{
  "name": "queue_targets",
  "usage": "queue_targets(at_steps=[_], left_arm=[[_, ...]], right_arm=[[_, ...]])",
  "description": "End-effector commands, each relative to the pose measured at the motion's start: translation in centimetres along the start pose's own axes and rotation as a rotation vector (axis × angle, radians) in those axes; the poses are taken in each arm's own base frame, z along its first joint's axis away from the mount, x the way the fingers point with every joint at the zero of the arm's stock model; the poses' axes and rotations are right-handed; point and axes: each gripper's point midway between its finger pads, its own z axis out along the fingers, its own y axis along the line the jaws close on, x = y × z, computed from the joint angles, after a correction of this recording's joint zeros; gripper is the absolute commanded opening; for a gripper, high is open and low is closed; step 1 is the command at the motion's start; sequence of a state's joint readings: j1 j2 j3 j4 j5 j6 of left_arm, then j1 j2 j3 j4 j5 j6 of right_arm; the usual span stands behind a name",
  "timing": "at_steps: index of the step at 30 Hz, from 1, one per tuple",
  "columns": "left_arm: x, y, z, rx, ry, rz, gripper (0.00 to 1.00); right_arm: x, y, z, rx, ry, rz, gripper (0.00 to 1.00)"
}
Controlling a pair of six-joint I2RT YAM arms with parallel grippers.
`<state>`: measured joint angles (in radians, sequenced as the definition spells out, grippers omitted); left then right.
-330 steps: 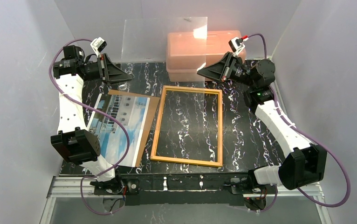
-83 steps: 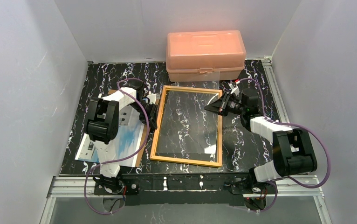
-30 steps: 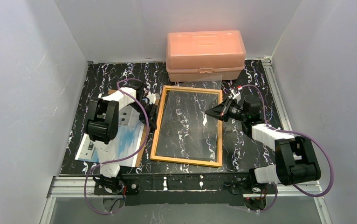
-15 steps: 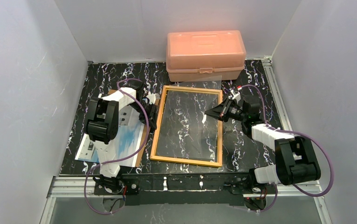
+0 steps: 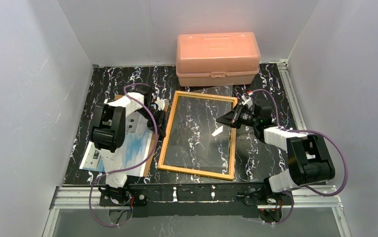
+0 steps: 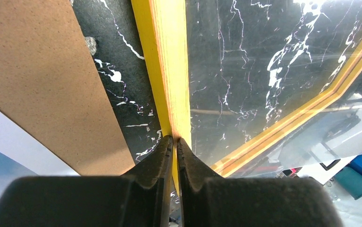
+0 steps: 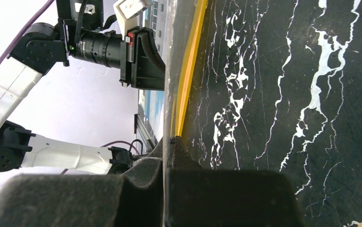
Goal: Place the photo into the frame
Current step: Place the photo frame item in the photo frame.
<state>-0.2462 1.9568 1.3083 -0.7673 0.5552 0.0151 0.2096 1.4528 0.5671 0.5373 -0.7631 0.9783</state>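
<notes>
The frame (image 5: pixel 197 171), a yellow-orange border, lies in the middle of the black marble table. My left gripper (image 5: pixel 163 127) is shut on its left border (image 6: pixel 169 61), fingertips resting on the thin wood. A clear pane (image 5: pixel 202 128) rests tilted over the frame's opening, its far edge poking past the frame's top. My right gripper (image 5: pixel 219 120) is shut on the pane's right edge (image 7: pixel 169 71), beside the frame's right border (image 7: pixel 188 71). The photo (image 5: pixel 135 148), blue sky and a white building, lies left of the frame, partly under my left arm.
A brown backing board (image 6: pixel 37 71) lies under the photo, its edge showing toward the frame (image 5: pixel 151 148). A salmon-pink plastic box (image 5: pixel 217 57) stands at the table's far edge behind the frame. White walls close in both sides.
The frame has skewed slightly, its near right corner shifting toward the front. The pane has tipped with my right gripper, and its reflections have moved. My left gripper has come down on the border.
</notes>
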Motion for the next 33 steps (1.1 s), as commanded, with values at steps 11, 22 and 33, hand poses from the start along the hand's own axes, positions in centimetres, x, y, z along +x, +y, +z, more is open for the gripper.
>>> queue_targets(at_steps=[11,22,33], left_arm=[[0.6,-0.3,-0.1,0.005,0.022,0.02,0.05],[0.5,-0.4,-0.2,0.005,0.018,0.025,0.04],[0.5,-0.5,-0.3,0.007,0.019,0.025,0.02]], right_arm=[[-1.0,0.5,0.9,-0.032,0.007,-0.066,0.01],[-0.9,-1.1,0.9,0.056,0.022,-0.087,0.01],[-0.9,-2.5,0.7,0.161,0.046,-0.1,0.32]])
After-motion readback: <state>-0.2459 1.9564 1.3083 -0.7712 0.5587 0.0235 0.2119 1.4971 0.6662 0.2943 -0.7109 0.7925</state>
